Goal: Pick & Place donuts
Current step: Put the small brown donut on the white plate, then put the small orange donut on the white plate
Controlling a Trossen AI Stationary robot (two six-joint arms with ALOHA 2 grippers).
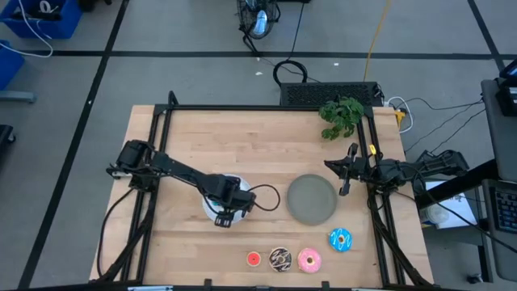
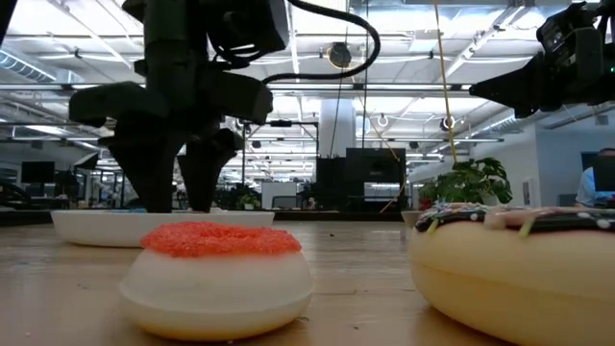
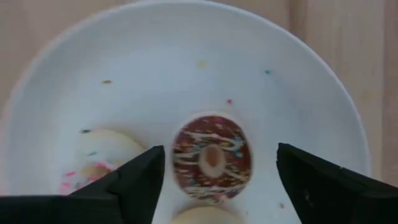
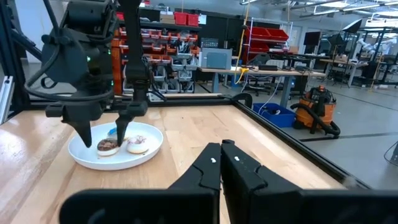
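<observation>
My left gripper [image 3: 217, 165] is open and points down into the round white plate [image 3: 298, 81]. Its fingers stand on either side of the tiny brown donut [image 3: 212, 155], which lies flat on the plate. I see no touch. The tiny white-pink donut [image 3: 99, 155] and a tiny blue donut [image 4: 113, 132] lie beside it on the same plate. The tiny red donut [image 1: 254, 259], the chocolate donut [image 1: 280, 259], the pink donut [image 1: 309, 260] and the larger blue donut [image 1: 340, 239] rest on the table near its near edge. My right gripper [image 4: 221, 149] is shut and waits at the table's right side.
The round grey plate [image 1: 312, 199] sits on the table between the white plate and my right arm. A green plant sprig [image 1: 341, 115] lies at the far right corner. A dark frame [image 1: 242, 107] runs around the table. Bare wood shows on the far left.
</observation>
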